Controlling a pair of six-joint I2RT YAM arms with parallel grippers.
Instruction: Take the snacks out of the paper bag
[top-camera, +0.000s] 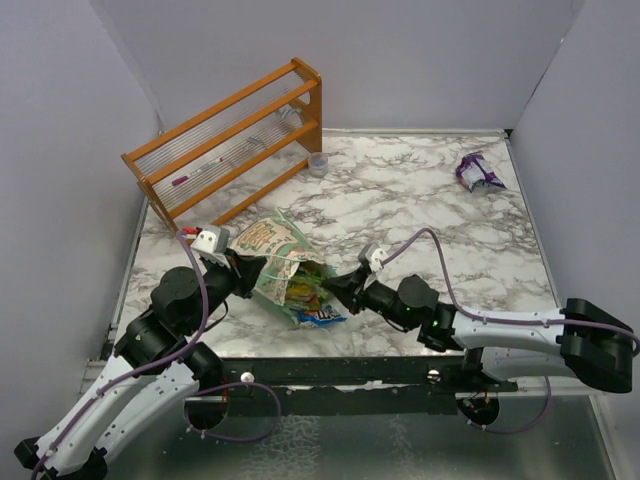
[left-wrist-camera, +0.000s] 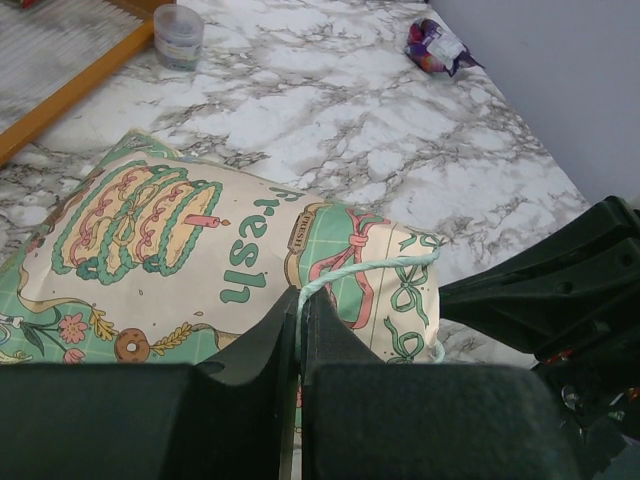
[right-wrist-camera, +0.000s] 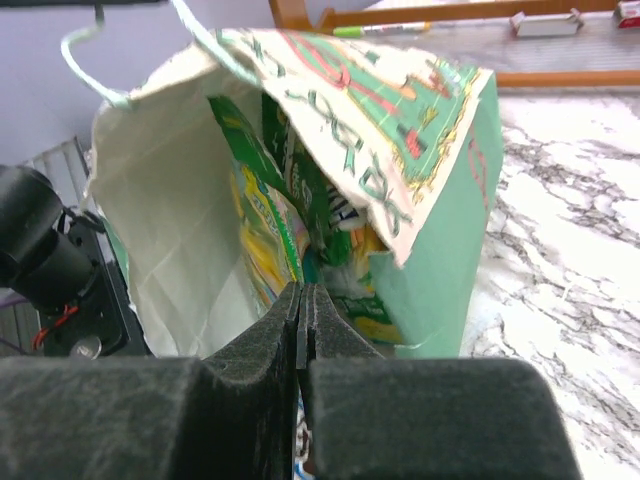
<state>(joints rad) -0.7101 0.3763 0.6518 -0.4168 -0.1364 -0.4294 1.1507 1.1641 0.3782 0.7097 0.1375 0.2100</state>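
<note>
The paper bag (top-camera: 270, 248) lies on its side, cream-green front up, mouth towards the near right. My left gripper (top-camera: 243, 272) is shut on the bag's pale green string handle (left-wrist-camera: 370, 262), at the bag's (left-wrist-camera: 170, 235) near edge. My right gripper (top-camera: 333, 290) is at the bag's mouth (right-wrist-camera: 160, 230), jaws shut on a thin packet edge. A blue packet (top-camera: 322, 316) lies just under it, half out of the mouth. Green and yellow packets (right-wrist-camera: 262, 215) show inside. A purple packet (top-camera: 480, 172) lies at the far right of the table and also shows in the left wrist view (left-wrist-camera: 437, 45).
An orange wooden rack (top-camera: 230, 140) stands at the back left with pens on it. A small clear cup (top-camera: 318, 164) sits beside it and also shows in the left wrist view (left-wrist-camera: 178, 35). Grey walls close in the marble table (top-camera: 420, 220) on three sides.
</note>
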